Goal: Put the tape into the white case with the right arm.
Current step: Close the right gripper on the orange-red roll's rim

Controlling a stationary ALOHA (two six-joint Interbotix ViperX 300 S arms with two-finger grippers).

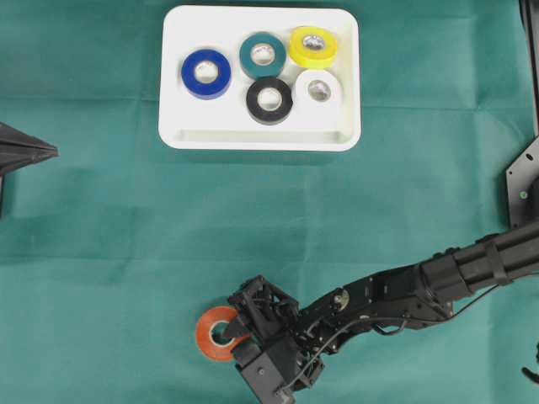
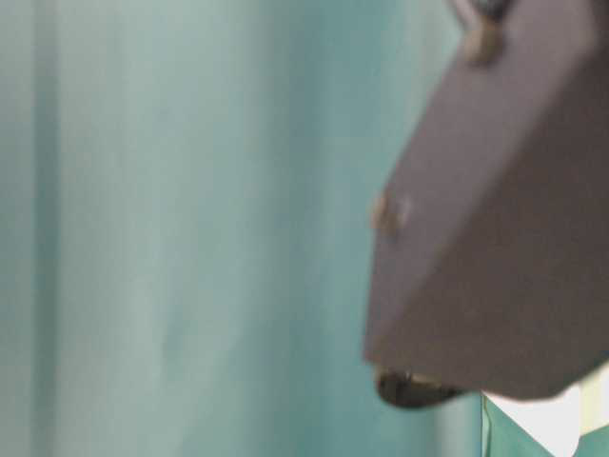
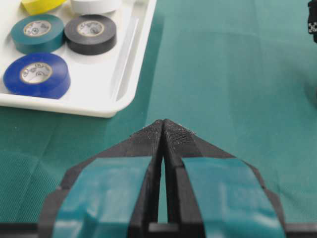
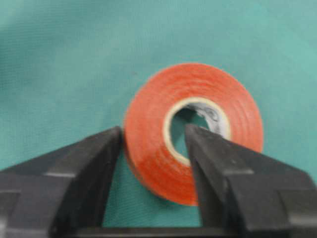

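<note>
Six rolls of tape are in view: five lie inside the one white case (image 1: pixel 259 135), namely one blue roll (image 1: pixel 206 73), one teal roll (image 1: pixel 263 55), one yellow roll (image 1: pixel 313 46), one black roll (image 1: pixel 269 99) and one white roll (image 1: pixel 318 88), and one orange roll (image 1: pixel 216 333) lies outside it on the one green cloth (image 1: pixel 109 244). Two robot arms show, each with one gripper: the right gripper (image 1: pixel 238 328) and the left gripper (image 3: pixel 163 128).
</note>
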